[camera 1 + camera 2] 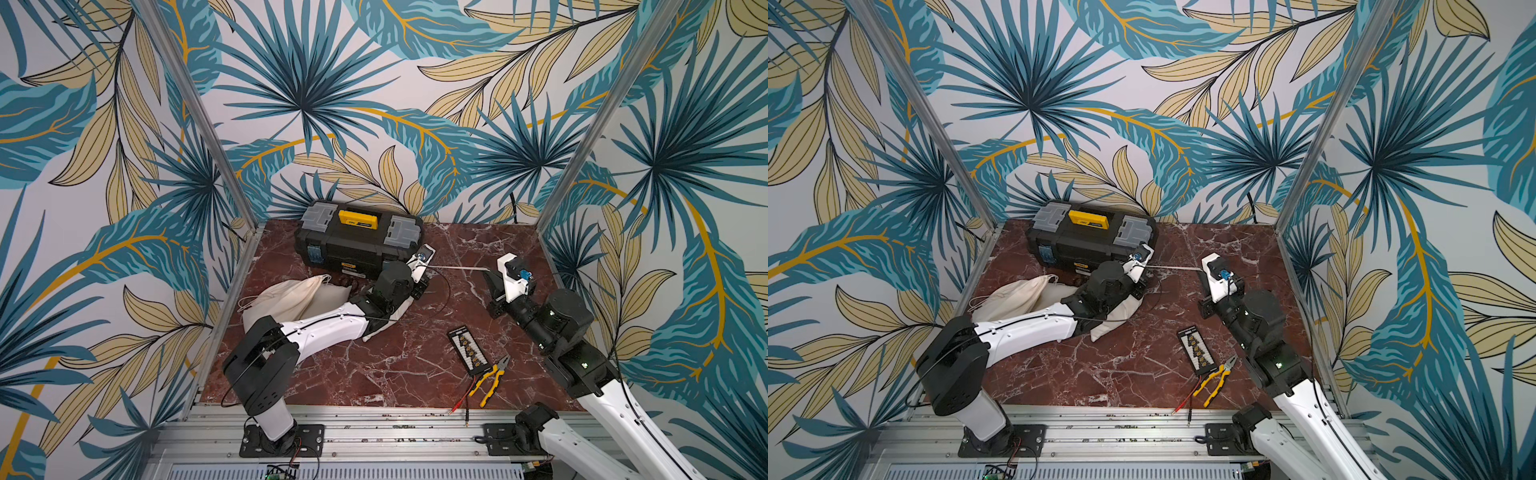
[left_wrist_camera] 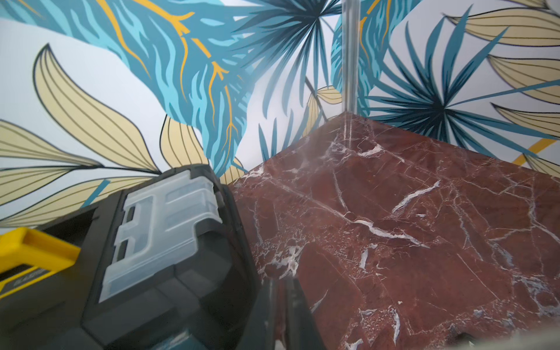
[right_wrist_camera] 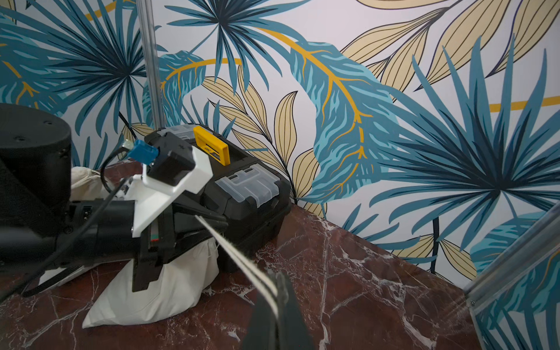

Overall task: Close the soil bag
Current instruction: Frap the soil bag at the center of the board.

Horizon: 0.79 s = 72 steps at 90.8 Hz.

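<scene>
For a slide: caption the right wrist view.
The drawstring, taut between left gripper and right gripper, beside the soil bag.

Enclosure from above. Wallpapered walls [image 1: 374, 104] at 9, 12 and 3 o'clock show teal palm fronds and beige leaves with ochre stems. Aluminium posts [image 1: 199, 116] rise at 11 and 1 o'clock. The white-veined red marble slab [image 1: 374, 374] meets an aluminium rail [image 1: 374, 432] at 6 o'clock.

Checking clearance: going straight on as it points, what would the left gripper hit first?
Likely nothing near: ahead of the left gripper lies red marble tabletop, then leaf-patterned wall; the black plastic toolbox sits beside that line.
</scene>
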Available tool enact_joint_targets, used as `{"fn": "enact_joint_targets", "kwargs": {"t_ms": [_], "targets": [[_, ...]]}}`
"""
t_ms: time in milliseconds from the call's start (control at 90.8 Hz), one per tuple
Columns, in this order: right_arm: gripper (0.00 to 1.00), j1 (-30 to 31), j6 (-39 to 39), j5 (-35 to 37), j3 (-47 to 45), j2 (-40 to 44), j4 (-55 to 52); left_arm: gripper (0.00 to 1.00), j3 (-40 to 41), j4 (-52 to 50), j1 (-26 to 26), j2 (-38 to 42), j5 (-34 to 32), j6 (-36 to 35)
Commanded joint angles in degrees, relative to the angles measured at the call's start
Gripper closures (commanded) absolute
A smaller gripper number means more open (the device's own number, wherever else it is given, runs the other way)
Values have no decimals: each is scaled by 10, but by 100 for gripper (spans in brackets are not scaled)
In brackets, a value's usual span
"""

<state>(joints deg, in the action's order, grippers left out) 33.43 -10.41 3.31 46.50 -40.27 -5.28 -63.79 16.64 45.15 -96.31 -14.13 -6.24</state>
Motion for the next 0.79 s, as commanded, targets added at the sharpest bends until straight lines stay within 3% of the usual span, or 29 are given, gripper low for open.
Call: {"fn": "enact_joint_targets", "kwargs": {"t_ms": [0,154,308,485,782], "targets": [[100,-13,-2,122,24,76,163,81,41,-217,-85,-33,-214,60],[100,-13,-5,136,24,90,166,73,22,-264,-96,-42,-225,95],[100,-13,-12,157,23,106,168,73,2,-304,-109,-55,-235,127],[100,-13,-22,190,16,114,174,100,9,-323,-140,-33,-225,162],[100,-13,-41,295,1,151,209,100,50,-373,-237,41,-238,192]]}}
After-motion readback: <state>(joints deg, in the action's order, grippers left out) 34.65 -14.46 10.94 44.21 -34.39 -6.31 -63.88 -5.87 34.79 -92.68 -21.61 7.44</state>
